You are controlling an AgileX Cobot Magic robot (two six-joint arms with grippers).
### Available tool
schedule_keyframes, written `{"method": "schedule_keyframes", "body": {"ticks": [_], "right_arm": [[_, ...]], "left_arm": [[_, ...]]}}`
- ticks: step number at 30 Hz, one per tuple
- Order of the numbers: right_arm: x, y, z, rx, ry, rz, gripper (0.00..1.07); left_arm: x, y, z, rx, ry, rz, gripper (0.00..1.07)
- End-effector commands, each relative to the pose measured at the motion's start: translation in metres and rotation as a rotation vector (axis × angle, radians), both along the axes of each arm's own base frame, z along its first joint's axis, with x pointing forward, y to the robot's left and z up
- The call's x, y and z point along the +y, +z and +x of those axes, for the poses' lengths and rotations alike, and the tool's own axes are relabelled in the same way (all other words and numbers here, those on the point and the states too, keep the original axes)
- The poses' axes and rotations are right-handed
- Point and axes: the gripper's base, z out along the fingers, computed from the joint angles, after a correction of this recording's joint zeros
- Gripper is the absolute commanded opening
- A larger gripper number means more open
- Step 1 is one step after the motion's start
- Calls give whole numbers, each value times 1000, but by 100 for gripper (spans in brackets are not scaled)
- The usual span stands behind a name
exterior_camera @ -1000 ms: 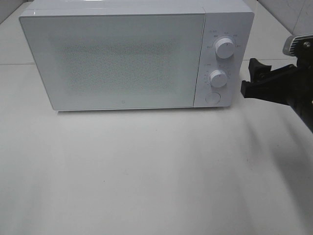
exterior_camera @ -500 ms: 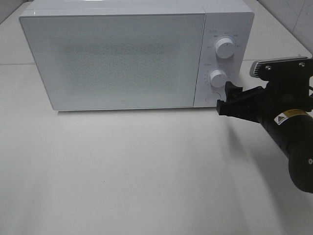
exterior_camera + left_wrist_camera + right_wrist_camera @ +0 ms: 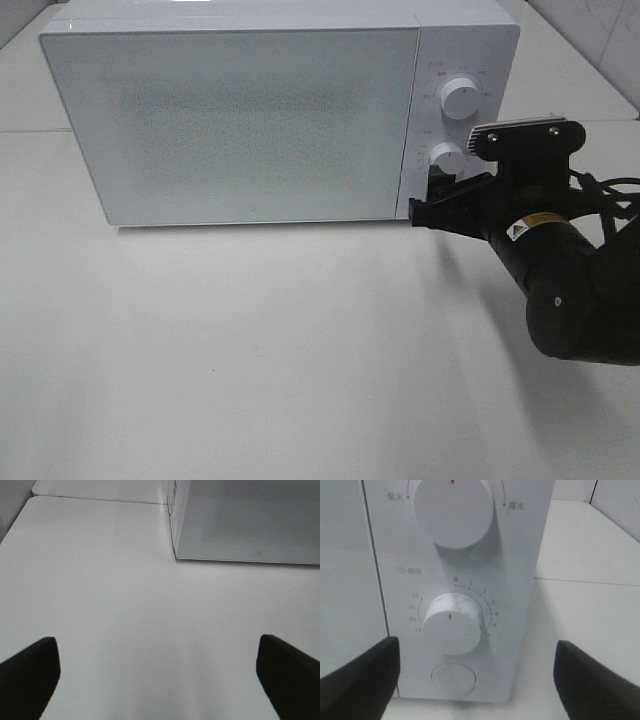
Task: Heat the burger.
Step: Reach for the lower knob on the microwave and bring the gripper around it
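Hovering before microwave (image 3: pixel 482 40) button (image 3: pixel 453 678): right pincer (image 3: pixel 428 197) spread | left pincer (image 3: pixel 160 677) spread | door (image 3: pixel 240 120) shut

Near desk: the desk (image 3: pixel 250 350) in front of the microwave (image 3: pixel 240 120) lies bare from left to right, wide passage.
Far side: the microwave body is a wall, and its door (image 3: pixel 240 125) is shut.
Left flank: open desk beside the microwave's left wall.
Right flank: the right arm (image 3: pixel 560 280) fills much of the strip.
Control panel: the right pincer (image 3: pixel 432 200), jaws spread, crowds the lower knob (image 3: pixel 447 160) and round button (image 3: pixel 454 679).
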Motion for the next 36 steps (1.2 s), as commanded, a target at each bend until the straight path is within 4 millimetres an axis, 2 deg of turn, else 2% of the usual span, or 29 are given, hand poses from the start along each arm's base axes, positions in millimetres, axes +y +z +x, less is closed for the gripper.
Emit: {"method": "schedule_keyframes", "body": {"ticks": [1,5,16,27,30,32,33,34,35,36], "right_arm": [[4,8,7,-86,-4,16,76],[12,2,20,-94,1,19,76],[22,-8,39,-102,0,22,76],[24,-9,43,-106,0,20,76],[21,-9,44,-108,-8,19,72],[21,-9,44,-109,-4,17,63],[21,-9,44,-109,-4,17,63],[21,-9,44,-108,-1,15,54],[21,-9,44,-108,-1,15,54],[22,-9,44,-109,6,13,48]], "left_arm": [[0,0,-2,-14,3,-7,100],[0,0,-2,-14,3,-7,100],[0,0,-2,-14,3,-7,100],[0,0,-2,-14,3,-7,100],[0,0,-2,-14,3,-7,100],[0,0,-2,-14,3,-7,100],[0,0,-2,-14,3,-7,100],[0,0,-2,-14,3,-7,100],[0,0,-2,-14,3,-7,100],[0,0,-2,-14,3,-7,100]]}}
